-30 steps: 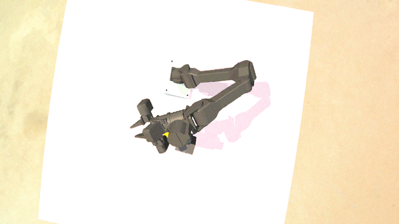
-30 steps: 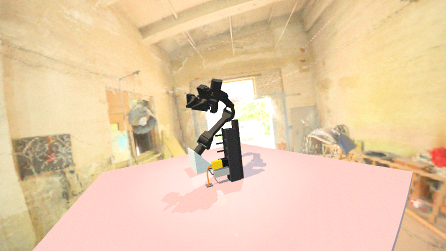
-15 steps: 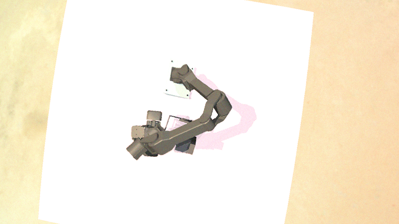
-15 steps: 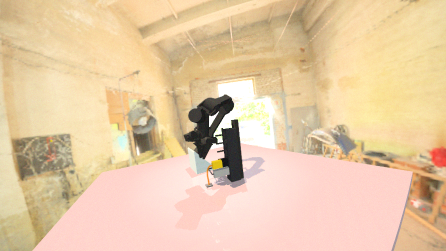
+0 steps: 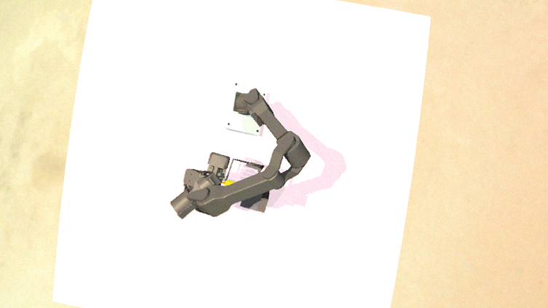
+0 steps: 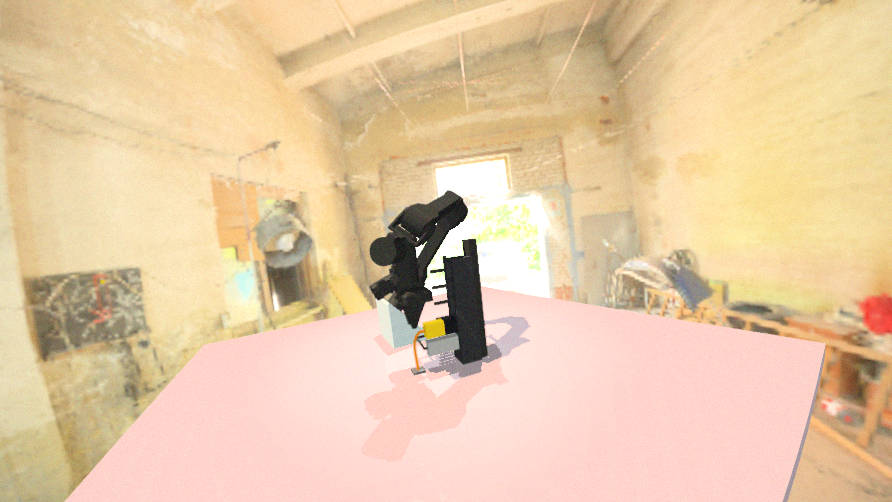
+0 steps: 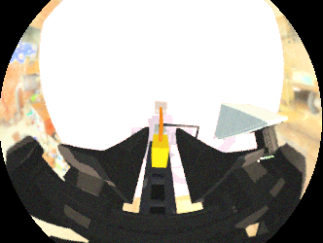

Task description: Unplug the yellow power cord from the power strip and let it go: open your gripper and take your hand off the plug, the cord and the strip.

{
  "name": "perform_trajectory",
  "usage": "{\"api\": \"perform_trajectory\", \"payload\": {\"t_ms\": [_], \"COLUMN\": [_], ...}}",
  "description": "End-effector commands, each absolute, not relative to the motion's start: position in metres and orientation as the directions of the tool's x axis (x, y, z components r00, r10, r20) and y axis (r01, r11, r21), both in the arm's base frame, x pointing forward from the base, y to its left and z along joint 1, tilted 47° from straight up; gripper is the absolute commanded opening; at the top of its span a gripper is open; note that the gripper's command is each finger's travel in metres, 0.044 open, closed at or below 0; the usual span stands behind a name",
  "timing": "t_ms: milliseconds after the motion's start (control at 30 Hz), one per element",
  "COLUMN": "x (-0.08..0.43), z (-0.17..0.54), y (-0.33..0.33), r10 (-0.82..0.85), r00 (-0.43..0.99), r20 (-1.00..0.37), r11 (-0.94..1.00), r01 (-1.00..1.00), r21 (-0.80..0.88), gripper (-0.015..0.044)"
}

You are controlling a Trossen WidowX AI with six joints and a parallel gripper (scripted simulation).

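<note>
Directly above the yellow plug [image 7: 160,153], we are holding the claw [image 7: 160,183] half-closed with nothing between its fingers; they are straddling the plug without clamping it. The plug is sitting seated in the black power strip [image 6: 465,305], its orange cord [image 6: 415,349] trailing onto the worktop [image 6: 561,405]. We are judging the approach step underway; next, closing fully and pulling outward. The arm is reaching steeply downward.
</note>
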State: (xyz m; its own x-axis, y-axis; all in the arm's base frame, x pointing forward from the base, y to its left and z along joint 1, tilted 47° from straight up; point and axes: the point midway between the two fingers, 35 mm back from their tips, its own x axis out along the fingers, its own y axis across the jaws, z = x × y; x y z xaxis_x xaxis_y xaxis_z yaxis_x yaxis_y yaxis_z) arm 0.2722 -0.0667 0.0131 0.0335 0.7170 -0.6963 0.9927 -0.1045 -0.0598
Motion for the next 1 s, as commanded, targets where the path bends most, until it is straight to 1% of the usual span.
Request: {"api": "perform_trajectory", "payload": {"t_ms": [0,700,967], "x": [0.273,0.278,0.278], "z": [0.016,0.041,0.040], "y": [-0.064,-0.040,-0.037], "r10": [0.721,0.723,0.723], "r00": [0.035,0.035,0.035], "r20": [-0.692,-0.690,-0.690], "r11": [-0.111,-0.111,-0.111], "r01": [0.992,0.992,0.992], "r21": [-0.065,-0.065,-0.065], "gripper": [0.0160,0.0160,0.0160]}}
